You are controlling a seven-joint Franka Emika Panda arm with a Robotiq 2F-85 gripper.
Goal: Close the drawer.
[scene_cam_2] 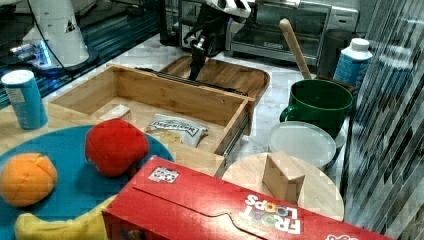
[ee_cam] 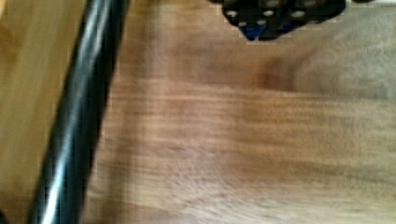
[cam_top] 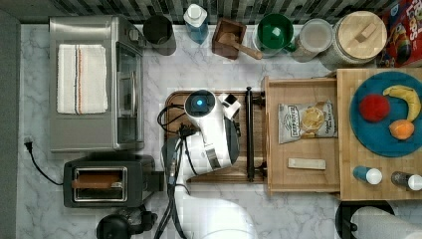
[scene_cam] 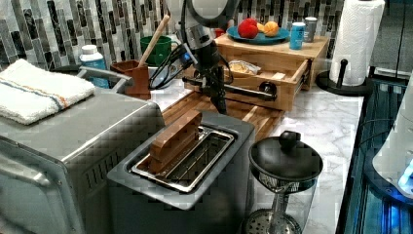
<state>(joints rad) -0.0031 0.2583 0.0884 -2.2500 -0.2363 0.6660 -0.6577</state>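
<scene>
One arm, white, reaching over the darker brown tray [cam_top: 171,107]; its gripper [scene_cam: 220,103] points down at the tray, just on the tray side of the black bar handle [cam_top: 250,134]. The fingers are pressed together — they read as a single dark shape in the left view and right view, and the wrist view catches just a dark corner of the gripper beside the handle [ee_cam: 74,135] and brown wood grain.

One drawer [cam_top: 274,134], light wood, standing pulled out from under the light wood slab [cam_top: 345,149], its handle edge toward the tray. Contents: one chip bag [cam_top: 306,122], lying flat; one small pale block [cam_top: 306,164] near it.

On the slab: one blue plate [cam_top: 380,144] bearing a red ball [cam_top: 374,108], an orange [cam_top: 401,129] and a banana [cam_top: 404,97]; two small shakers beside it.

Farther along the tiled wall, in the top view — green mug [cam_top: 274,31], blue bottle [cam_top: 196,21], wooden-lidded jar [cam_top: 361,35].

Toward the top view's left: toaster oven [cam_top: 94,134] with a folded towel [cam_top: 81,78] on it, toaster [cam_top: 107,184].
</scene>
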